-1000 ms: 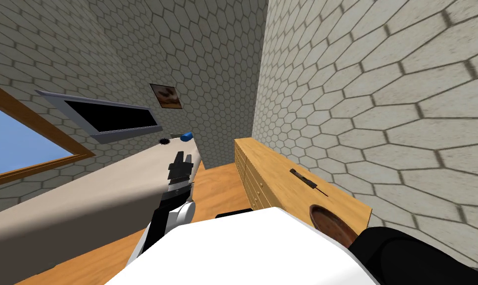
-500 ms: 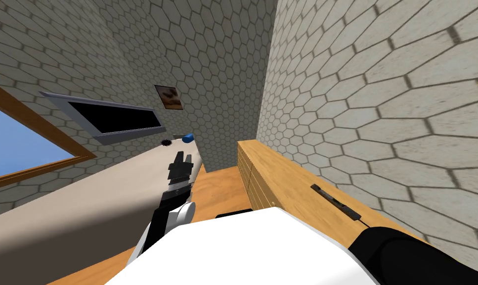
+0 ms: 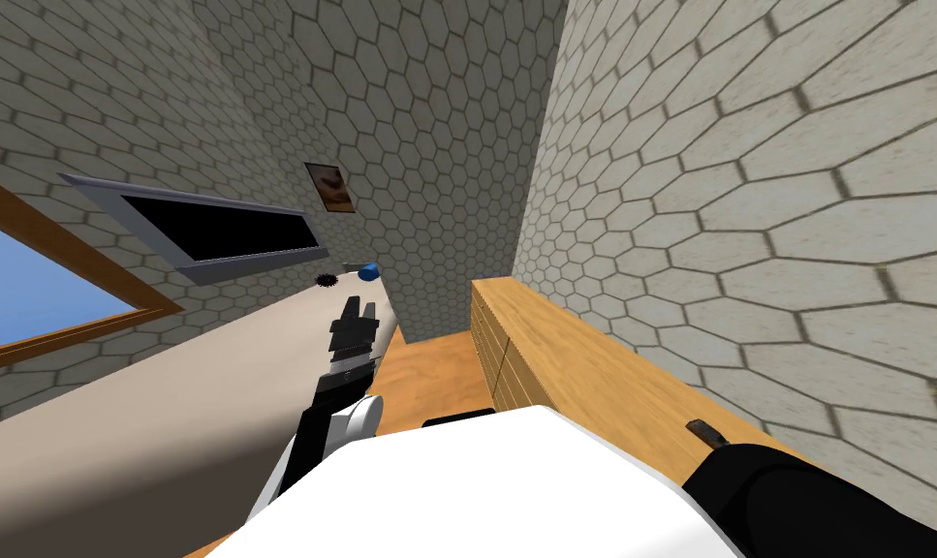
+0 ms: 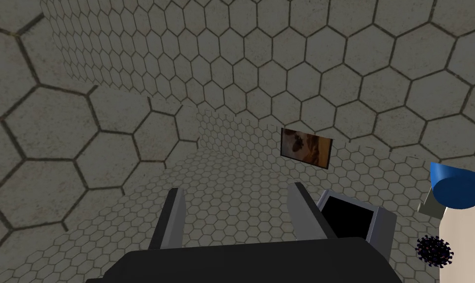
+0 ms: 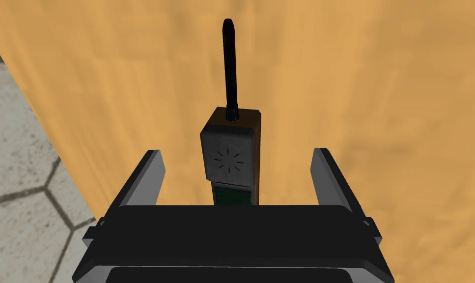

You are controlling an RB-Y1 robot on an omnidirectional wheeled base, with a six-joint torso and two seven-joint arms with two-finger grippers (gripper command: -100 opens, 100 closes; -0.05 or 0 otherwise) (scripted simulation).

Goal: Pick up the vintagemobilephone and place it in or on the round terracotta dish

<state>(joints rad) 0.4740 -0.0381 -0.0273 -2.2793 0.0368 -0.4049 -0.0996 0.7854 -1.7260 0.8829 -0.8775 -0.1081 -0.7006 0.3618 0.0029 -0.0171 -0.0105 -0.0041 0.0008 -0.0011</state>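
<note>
Your right pincer (image 5: 236, 153) is standing open astride the phone (image 5: 230, 159).
Judged stiff, light; take its body sides, not the antenna (image 5: 228, 64).

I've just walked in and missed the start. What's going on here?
The robot is about to grasp the phone. The phone lies flat on the wooden dresser by the wall. The right tool sits over it with its fingers open on either side, not touching it, and the antenna points away from the tool. Nothing has been lifted yet. The left tool is held out in front, open and holding nothing.
</note>
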